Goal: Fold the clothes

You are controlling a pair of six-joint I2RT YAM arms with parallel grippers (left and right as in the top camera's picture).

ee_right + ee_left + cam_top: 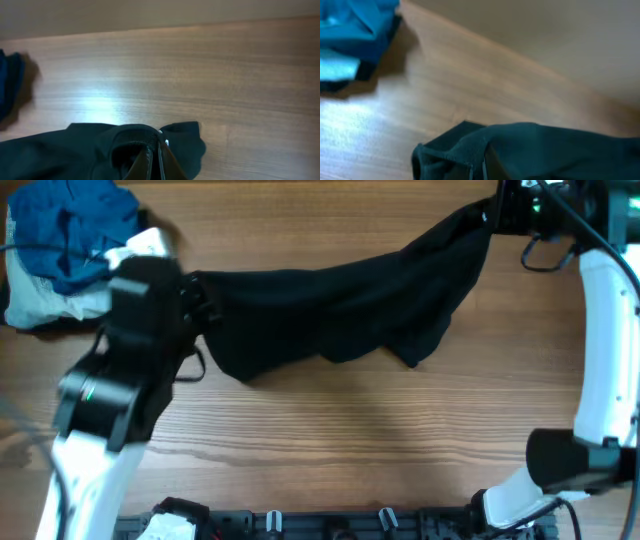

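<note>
A black garment [340, 305] hangs stretched between my two grippers above the wooden table, sagging in the middle. My left gripper [195, 300] is shut on its left end; the left wrist view shows the dark cloth [530, 150] bunched over the fingers [482, 167]. My right gripper [492, 215] is shut on its right end at the far right; the right wrist view shows the fingers [157, 160] pinched together on a fold of the cloth [90, 150].
A pile of blue and pale clothes [70, 245] lies at the far left corner, also in the left wrist view [355, 35]. A dark rail [330, 525] runs along the table's front edge.
</note>
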